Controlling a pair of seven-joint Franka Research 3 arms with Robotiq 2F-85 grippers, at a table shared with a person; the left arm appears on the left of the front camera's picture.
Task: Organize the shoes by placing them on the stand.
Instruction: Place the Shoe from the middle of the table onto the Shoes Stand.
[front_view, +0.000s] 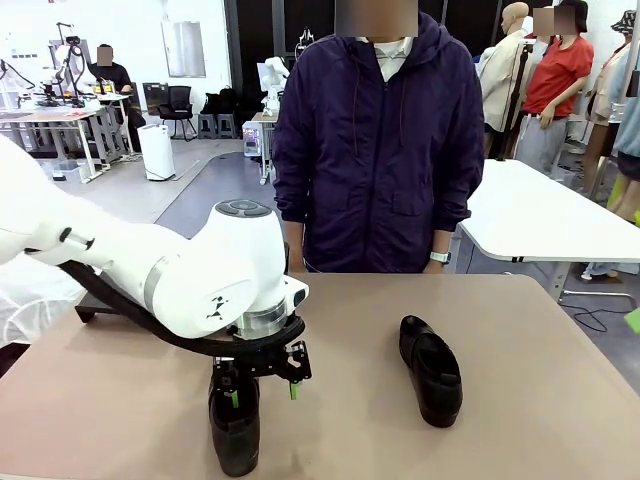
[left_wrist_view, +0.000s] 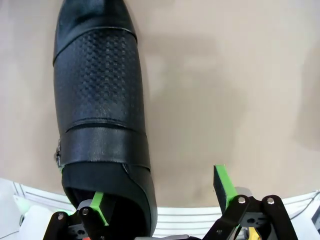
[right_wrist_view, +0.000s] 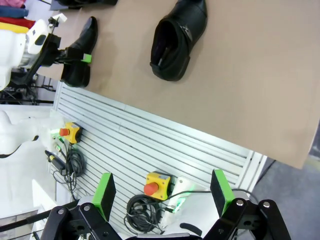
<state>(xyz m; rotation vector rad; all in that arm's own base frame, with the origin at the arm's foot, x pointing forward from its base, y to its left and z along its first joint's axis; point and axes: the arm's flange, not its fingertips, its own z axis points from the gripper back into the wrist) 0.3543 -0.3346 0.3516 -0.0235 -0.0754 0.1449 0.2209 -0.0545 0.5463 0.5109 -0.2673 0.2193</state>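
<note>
— Far left first?

— The stand (front_view: 88, 305), matte black, on the table (front_view: 540, 400). Mostly hidden behind the left arm, so hard to say whether anything sits on it.

— Next along?

— The left gripper (front_view: 264, 393), pointing down onto the left shoe (front_view: 235, 432) near the table's front edge. Spread wide in the wrist view (left_wrist_view: 160, 195). One green pad (left_wrist_view: 97, 207) dipped inside the opening of the shoe (left_wrist_view: 100, 115), the other out over bare tabletop. Astride the shoe's side wall, not clamped on it.

— Middle?

— A person (front_view: 375, 150) in a purple jacket, standing at the far side, arms down.

— Right of centre?

— The right shoe (front_view: 432, 370), lying flat on the table. Well apart from the left shoe, touched by nothing.

— And the other pincer?

— The right gripper (right_wrist_view: 162, 192), off the table, over the slatted base by the front edge. Fully spread, nothing between its pads. A yellow stop button (right_wrist_view: 154, 185) with a red cap just beyond them, beside coiled cable. Farther off in that view, the right shoe (right_wrist_view: 177, 42) on the tabletop.
</note>
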